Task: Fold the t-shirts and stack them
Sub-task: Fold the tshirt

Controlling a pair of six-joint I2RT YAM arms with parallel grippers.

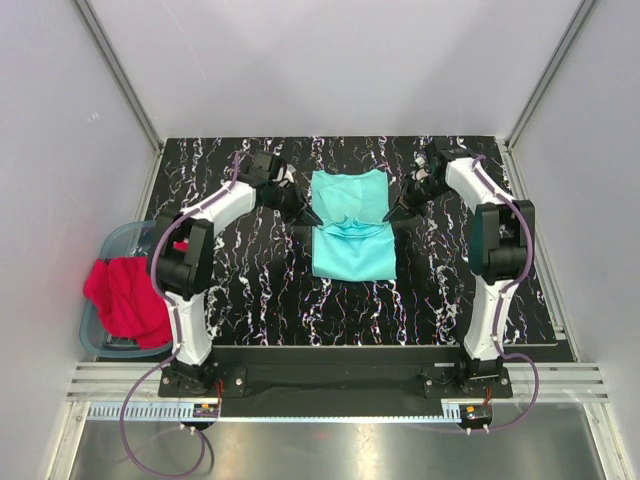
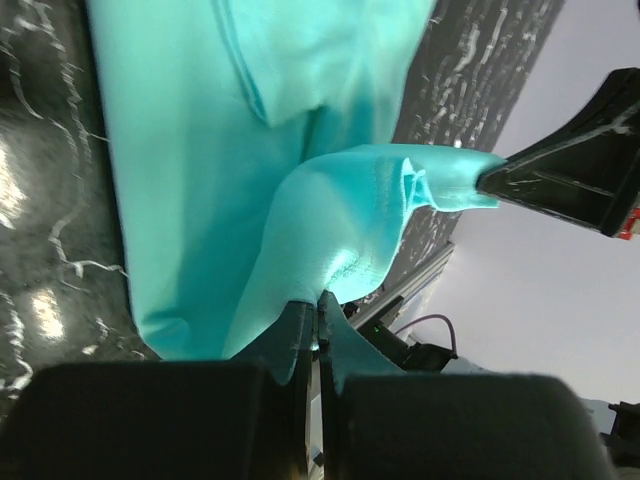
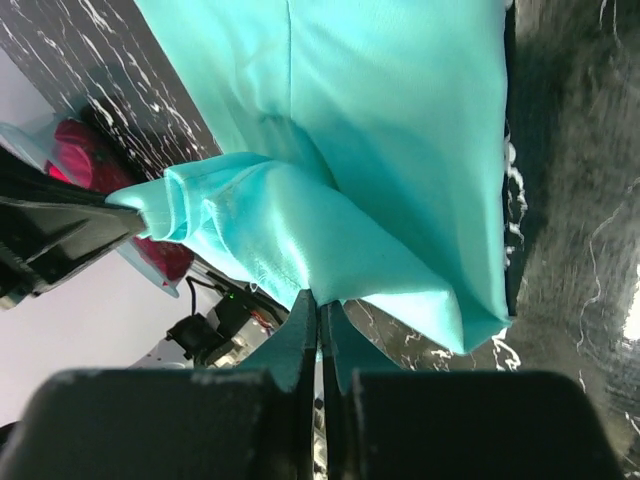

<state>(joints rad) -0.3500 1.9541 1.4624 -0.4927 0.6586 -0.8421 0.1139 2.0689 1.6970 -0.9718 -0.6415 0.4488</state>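
A mint-teal t-shirt lies on the black marbled table, partly folded, with a raised ridge of cloth across its middle. My left gripper is shut on the shirt's left edge, and the pinched cloth rises from its jaws. My right gripper is shut on the right edge; the cloth bunches above its closed tips. Both grippers hold the fold a little above the table. A red t-shirt hangs crumpled over the tub at the left.
A translucent blue-grey tub sits off the table's left edge under the red shirt. Grey walls with aluminium posts enclose the table on three sides. The arm bases stand on a rail along the near edge.
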